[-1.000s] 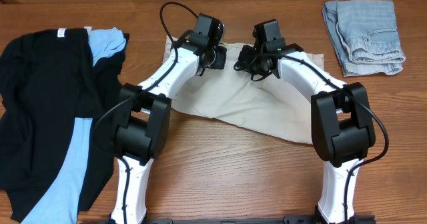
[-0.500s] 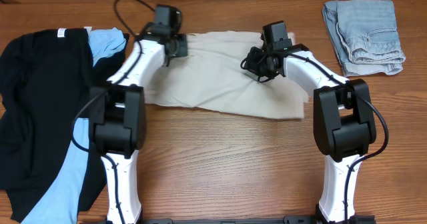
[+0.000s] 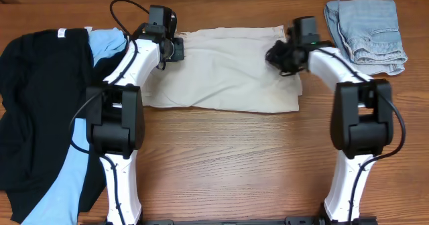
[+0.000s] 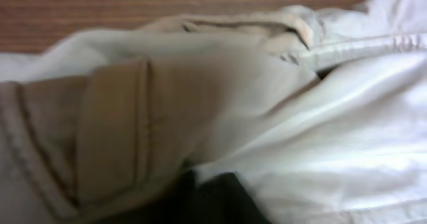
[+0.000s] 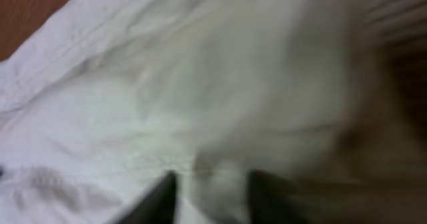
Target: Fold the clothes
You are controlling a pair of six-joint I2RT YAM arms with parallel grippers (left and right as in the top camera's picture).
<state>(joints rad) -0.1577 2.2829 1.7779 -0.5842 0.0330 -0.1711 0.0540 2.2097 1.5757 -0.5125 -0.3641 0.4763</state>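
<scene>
The beige khaki shorts [image 3: 224, 71] lie spread flat across the far middle of the table. My left gripper [image 3: 177, 49] is at their upper left corner. In the left wrist view a dark blurred fingertip [image 4: 213, 194] shows under the seamed beige cloth [image 4: 153, 117], and its jaws cannot be made out. My right gripper [image 3: 276, 55] is over their upper right part. In the right wrist view its two dark fingers [image 5: 163, 197] stand apart, with the pale cloth [image 5: 200, 84] in the gap.
A black garment [image 3: 40, 98] and a light-blue shirt [image 3: 107, 43] lie heaped at the left, close to my left arm. Folded pale denim shorts [image 3: 369, 34] sit at the far right, just beyond my right gripper.
Both grippers have moved apart, left going left and right going right, and the shorts have been pulled out from a bunched shape into a flat wide rectangle. The right fingers have parted.
</scene>
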